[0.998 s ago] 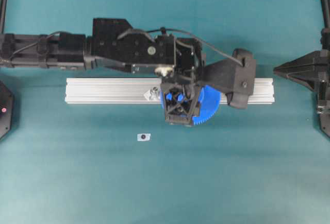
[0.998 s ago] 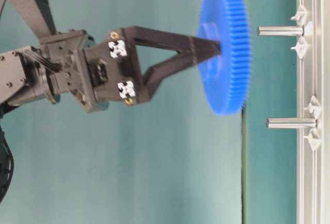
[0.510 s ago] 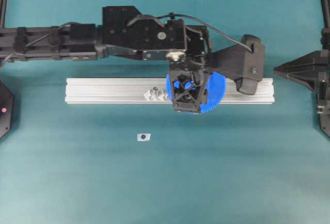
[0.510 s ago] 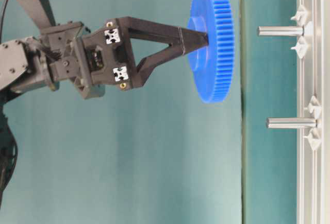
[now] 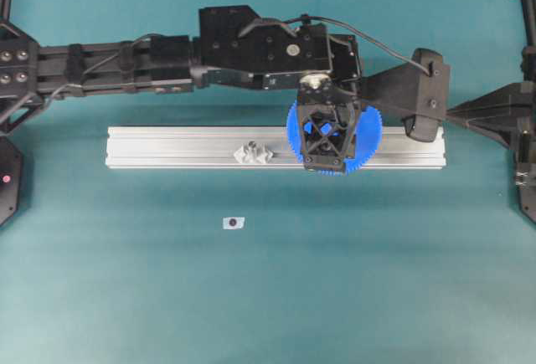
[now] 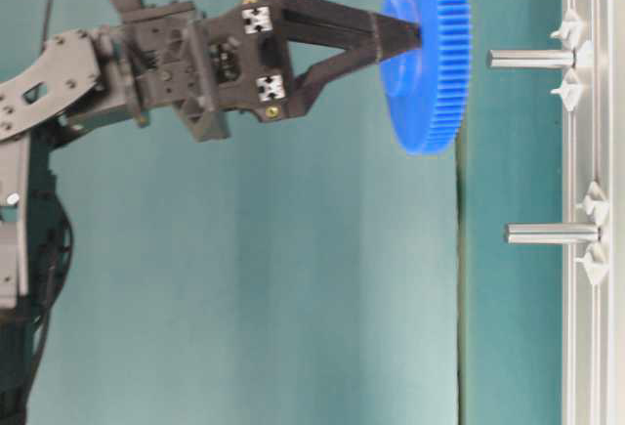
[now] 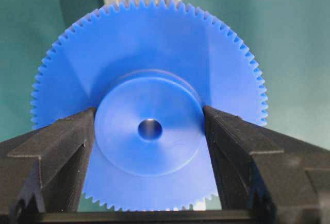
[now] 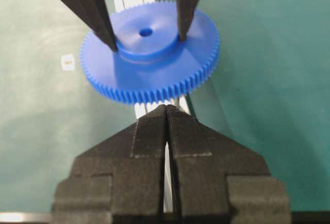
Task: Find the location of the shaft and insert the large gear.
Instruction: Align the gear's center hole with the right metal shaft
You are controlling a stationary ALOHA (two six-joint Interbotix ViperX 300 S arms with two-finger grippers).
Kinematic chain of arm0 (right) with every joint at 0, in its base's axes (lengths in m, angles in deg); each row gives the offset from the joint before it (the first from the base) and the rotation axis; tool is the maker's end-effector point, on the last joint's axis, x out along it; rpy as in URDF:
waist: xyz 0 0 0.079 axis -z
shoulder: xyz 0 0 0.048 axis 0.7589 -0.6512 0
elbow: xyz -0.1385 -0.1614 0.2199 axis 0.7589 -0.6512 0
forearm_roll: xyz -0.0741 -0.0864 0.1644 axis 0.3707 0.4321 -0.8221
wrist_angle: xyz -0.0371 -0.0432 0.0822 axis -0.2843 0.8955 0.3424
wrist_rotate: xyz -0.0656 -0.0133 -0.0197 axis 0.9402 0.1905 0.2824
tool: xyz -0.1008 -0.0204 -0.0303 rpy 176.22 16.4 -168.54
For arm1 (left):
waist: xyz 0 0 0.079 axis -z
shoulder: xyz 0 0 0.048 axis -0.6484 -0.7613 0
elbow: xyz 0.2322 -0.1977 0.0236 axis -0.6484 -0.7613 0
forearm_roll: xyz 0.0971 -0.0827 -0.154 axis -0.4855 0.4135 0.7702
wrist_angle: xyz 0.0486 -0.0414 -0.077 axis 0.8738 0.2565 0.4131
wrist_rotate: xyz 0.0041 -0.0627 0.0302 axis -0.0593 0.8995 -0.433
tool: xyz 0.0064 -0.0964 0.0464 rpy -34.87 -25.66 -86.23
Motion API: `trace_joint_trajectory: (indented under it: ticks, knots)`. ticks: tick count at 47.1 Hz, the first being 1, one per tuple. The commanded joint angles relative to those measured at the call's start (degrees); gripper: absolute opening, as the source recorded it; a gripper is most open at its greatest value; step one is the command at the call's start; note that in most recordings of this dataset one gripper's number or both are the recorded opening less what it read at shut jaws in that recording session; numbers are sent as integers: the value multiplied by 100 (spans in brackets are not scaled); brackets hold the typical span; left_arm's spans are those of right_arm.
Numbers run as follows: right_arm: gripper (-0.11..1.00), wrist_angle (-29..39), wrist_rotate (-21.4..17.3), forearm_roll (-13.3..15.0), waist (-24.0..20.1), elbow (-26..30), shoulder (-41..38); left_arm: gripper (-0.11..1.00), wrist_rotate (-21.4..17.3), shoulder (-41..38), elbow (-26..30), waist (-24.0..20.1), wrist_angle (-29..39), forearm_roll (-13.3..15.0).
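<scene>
Overhead: large gear (image 5: 364,130) — hub between left fingers (image 5: 322,136) — over rail (image 5: 167,146).

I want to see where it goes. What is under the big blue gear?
Under the large gear, gripped by the left gripper, lies the silver rail. The gear covers whatever stands on the rail directly beneath it in the overhead view.

Blue gears showing: one large gear (image 5: 360,134)
Rails lying: one rail (image 5: 167,147)
Upright pins standing on rail: two (image 6: 530,59) (image 6: 550,233)
Grippers showing: two, left gripper (image 7: 149,134), right gripper (image 8: 166,118)
Loose small mounts lying: one (image 5: 234,223)
</scene>
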Motion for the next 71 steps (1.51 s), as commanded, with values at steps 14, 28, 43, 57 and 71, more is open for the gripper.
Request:
trace_joint_trajectory:
  ticks: [14,28,43,57,71]
  knots:
    - [-1,-26,-44,9,18,35,26,70,0,18,185,-35,-53,-18]
    - [-1,-26,-44,0,18,35,26,70,9,-79,123,-79,-176,-18]
    - [-1,-18,-44,0,18,35,26,70,35,-105,-114,-79,-193,-18]
    - [-1,-18,-44,0,18,35,35,70,70,-35,-483,-88,-615,-18]
    - [-1,-18,-44,0,26,35,35,70,62,70,-580,-237,-580,-18]
